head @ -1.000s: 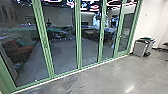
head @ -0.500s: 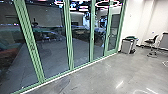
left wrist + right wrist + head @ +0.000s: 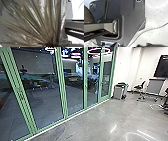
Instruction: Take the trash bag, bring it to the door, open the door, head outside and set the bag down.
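Observation:
The trash bag (image 3: pixel 37 22), shiny, brownish and translucent, looms large in the left wrist view. Its folds draw together at the bottom edge, where my left gripper (image 3: pixel 52 45) is shut on the gathered plastic. A rounded brownish part of the bag (image 3: pixel 88 15) shows at the left edge of the right wrist view. In the head view, a row of green-framed glass panels runs from the left to the back; a glass door (image 3: pixel 106 78) with a green frame stands at its far end, beside the white wall. Whether my right gripper is open is not discernible.
A grey bin (image 3: pixel 119 91) with a dark top stands just right of the glass wall's far end. Farther right are an office chair (image 3: pixel 140 89), a grey cabinet (image 3: pixel 155 86) and a wall screen (image 3: pixel 162 67). Polished concrete floor (image 3: pixel 100 124) stretches ahead.
The head view has swung to the right: the glass wall and bin stand farther left in it, and the chair, cabinet and wall screen have come more into view.

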